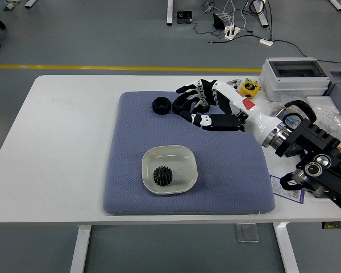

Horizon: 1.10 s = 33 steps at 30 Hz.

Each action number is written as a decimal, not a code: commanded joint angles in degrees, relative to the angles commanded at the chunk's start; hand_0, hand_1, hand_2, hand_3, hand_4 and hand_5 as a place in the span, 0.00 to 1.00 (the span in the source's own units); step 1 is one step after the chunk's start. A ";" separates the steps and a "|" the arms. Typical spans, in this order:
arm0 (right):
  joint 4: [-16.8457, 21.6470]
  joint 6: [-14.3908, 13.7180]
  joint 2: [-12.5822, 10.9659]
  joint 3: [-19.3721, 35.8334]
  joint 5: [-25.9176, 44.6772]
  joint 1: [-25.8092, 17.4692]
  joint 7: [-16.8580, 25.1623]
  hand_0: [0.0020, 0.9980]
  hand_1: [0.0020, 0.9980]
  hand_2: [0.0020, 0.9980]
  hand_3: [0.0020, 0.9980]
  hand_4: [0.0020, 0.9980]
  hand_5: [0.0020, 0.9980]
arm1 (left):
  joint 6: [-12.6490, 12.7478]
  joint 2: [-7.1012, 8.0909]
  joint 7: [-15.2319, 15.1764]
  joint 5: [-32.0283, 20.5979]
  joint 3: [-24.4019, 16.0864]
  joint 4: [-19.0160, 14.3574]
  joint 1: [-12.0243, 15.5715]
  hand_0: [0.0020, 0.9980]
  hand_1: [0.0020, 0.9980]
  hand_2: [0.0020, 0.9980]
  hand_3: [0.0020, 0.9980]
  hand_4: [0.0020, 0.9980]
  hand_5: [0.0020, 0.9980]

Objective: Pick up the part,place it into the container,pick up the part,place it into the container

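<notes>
A black toothed gear part [164, 176] lies in the white square dish [184, 155]; the right hand [210, 105] hovers at the blue mat's [131, 165] far edge, fingers [188, 89] spread, grasping nothing.

We see a white table [62, 148] with a blue-grey mat [227, 170] laid on it. At the table's far right corner stands a grey box [295, 77] with a clear lid, and just left of it lies a small yellow item [250, 88]. Clear bags [329, 120] sit near the right edge. Beyond the table, the grey floor carries a yellow line [102, 67], and a tangle of cables [233, 23] with a white power strip lies farther off.
</notes>
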 joint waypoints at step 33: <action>2.38 2.46 -5.40 11.34 44.43 -14.76 3.43 0.77 0.77 0.82 0.85 0.98 0.49 | 0.03 -0.17 -1.26 -1.75 1.59 0.00 -0.07 0.71 0.63 0.64 0.56 0.61 0.69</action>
